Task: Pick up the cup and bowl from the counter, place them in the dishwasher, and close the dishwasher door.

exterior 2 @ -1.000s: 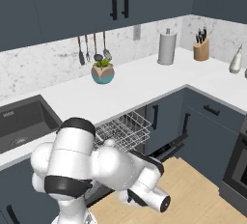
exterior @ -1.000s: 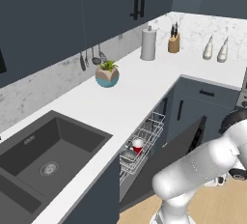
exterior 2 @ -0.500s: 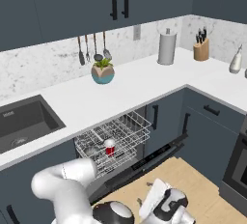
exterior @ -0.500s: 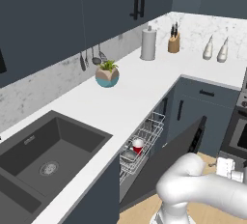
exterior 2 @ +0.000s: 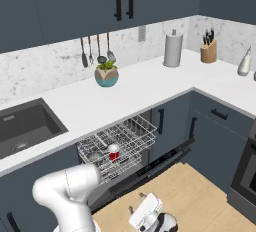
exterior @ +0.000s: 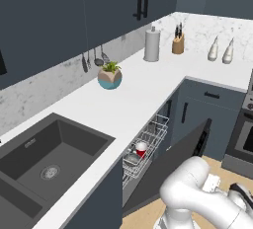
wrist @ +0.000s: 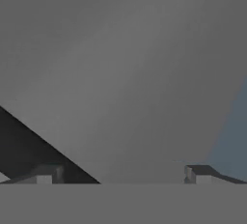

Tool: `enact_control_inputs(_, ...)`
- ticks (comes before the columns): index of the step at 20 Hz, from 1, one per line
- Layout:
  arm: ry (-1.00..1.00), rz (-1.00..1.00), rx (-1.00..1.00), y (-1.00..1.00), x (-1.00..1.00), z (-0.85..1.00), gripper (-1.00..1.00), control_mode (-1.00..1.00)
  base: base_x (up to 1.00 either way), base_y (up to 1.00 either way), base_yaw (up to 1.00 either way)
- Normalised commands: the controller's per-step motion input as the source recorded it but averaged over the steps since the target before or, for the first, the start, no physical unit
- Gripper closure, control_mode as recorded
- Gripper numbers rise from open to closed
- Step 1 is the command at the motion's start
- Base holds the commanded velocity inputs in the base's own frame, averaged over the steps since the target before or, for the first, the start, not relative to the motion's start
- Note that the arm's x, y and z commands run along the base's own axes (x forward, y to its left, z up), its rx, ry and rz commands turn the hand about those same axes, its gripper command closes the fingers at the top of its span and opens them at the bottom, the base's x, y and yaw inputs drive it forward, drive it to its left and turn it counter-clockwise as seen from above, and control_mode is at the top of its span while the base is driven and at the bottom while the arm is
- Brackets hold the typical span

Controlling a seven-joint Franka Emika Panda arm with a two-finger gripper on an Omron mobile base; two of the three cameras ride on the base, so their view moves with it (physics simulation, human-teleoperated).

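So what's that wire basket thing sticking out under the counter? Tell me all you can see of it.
That's the dishwasher rack, a white wire basket pulled out level from the dark dishwasher under the counter. It sits above the partly lowered door. Inside it stand a small red cup and, beside it, a dark grey bowl. Thin upright prongs line its floor.

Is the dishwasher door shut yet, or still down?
Still open. The dishwasher door hangs partway down, and the white wire rack is pulled out above it, holding the cup and the bowl.
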Motion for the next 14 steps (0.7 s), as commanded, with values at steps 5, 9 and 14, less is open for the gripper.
enact_control_inputs(5,-0.03,-0.22,0.05,0.52,1.00,-0.11,-1.00,-1.00,0.00,0.00,0.00)
enact_control_inputs(9,-0.02,-0.11,0.04,0.79,1.00,0.00,-1.00,-1.00,0.00,0.00,0.00)
enact_control_inputs(14,-0.11,-0.03,0.00,1.00,1.00,0.08,-1.00,-1.00,0.00,0.00,0.00)
